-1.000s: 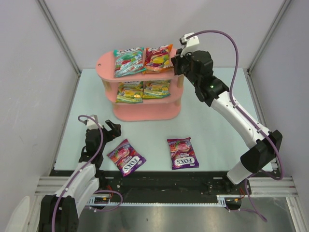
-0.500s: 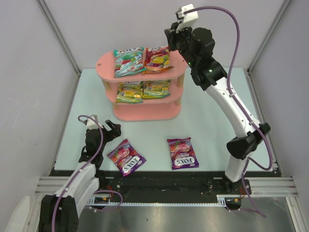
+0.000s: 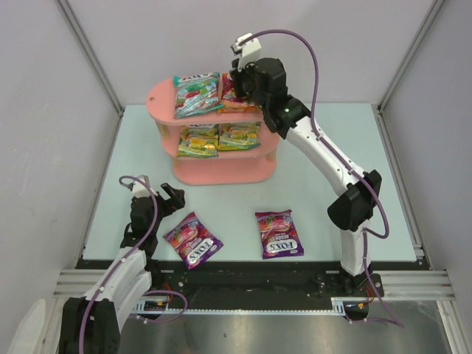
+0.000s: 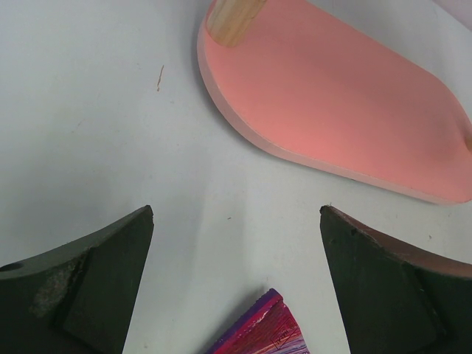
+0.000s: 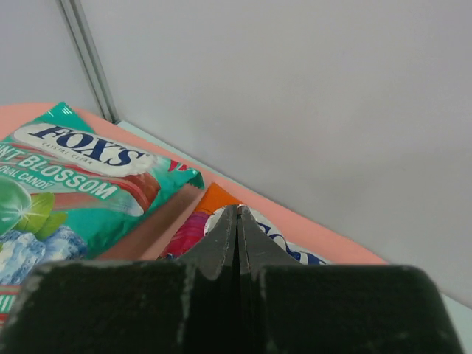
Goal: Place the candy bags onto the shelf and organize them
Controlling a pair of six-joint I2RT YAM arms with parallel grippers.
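A pink three-tier shelf (image 3: 221, 174) stands toward the far side of a pale desk (image 3: 310, 169). Four of the six candy bags are on it. A teal bag (image 3: 197, 94) and a red-orange bag (image 3: 237, 100) lie side by side on its top tier, and two yellow-green bags (image 3: 199, 140) (image 3: 239, 136) lie side by side on its middle tier. The bottom tier is bare.

Two purple bags (image 3: 193, 240) (image 3: 279, 233) lie flat on the desk in front of the shelf, well apart from it, so roughly a third of the job looks left.

The right hand (image 5: 237, 221) is pinched closed on nothing, over the red-orange bag on the top tier; whether it touches the bag I cannot tell. The left hand (image 4: 236, 221) is spread wide and empty in front of the shelf, just beside the left purple bag.
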